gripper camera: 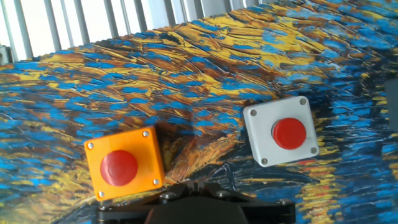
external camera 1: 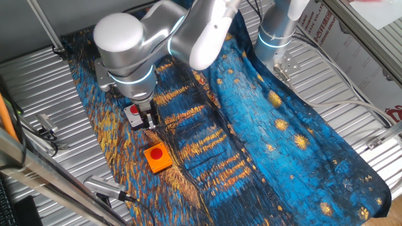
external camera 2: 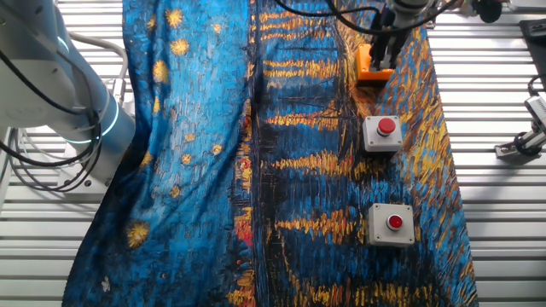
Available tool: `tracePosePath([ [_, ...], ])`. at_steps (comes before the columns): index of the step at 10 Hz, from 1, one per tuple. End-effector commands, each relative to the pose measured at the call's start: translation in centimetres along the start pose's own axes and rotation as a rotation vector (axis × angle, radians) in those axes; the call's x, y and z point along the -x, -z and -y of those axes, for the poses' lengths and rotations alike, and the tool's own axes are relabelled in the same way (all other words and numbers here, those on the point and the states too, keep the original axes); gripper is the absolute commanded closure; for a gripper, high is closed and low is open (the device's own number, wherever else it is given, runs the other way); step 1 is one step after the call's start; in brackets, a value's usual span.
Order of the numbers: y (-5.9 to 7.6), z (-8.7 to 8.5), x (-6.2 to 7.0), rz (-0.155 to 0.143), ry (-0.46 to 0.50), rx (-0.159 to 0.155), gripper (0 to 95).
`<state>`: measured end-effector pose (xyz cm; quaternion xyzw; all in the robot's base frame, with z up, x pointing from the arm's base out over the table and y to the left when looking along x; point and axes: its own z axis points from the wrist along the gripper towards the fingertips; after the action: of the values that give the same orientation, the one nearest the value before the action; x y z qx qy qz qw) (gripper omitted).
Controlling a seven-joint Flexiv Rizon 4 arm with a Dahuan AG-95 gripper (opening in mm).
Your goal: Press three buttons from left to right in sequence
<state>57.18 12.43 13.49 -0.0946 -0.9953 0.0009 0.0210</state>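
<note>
Three red-capped button boxes lie in a row on a blue and yellow painted cloth (external camera 2: 213,128). The orange-based one (gripper camera: 124,168) shows in one fixed view (external camera 1: 157,157) and is partly behind the fingers in the other fixed view (external camera 2: 372,68). The middle grey one (gripper camera: 280,132) sits beside it (external camera 1: 133,112) (external camera 2: 383,132). The far grey one (external camera 2: 392,223) is hidden behind the arm in one fixed view. My gripper (external camera 1: 151,123) (external camera 2: 380,53) (gripper camera: 194,184) hangs above the cloth between the orange and middle boxes, touching neither. Its fingers are shut and empty.
The cloth lies over a ribbed metal table (external camera 1: 38,81) whose bare slats show on both sides (external camera 2: 495,102). Clamps and cables lie by the table's edges (external camera 1: 44,129) (external camera 2: 520,145). A second arm's base (external camera 1: 276,34) stands at the back.
</note>
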Motion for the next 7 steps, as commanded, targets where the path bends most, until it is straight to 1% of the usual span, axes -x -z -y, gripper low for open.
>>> tracePosePath([
  [1,0.06,0.12,-0.12,0.004,0.001,0.001,95.0],
  [2,0.06,0.12,-0.12,0.003,0.003,0.002,95.0],
  [4,0.06,0.12,-0.12,0.004,0.067,0.002,95.0],
  [5,0.06,0.12,-0.12,0.007,0.2,-0.027,95.0],
  [6,0.06,0.12,-0.12,-0.002,0.301,-0.039,95.0],
  [7,0.06,0.12,-0.12,-0.025,0.382,-0.029,95.0],
])
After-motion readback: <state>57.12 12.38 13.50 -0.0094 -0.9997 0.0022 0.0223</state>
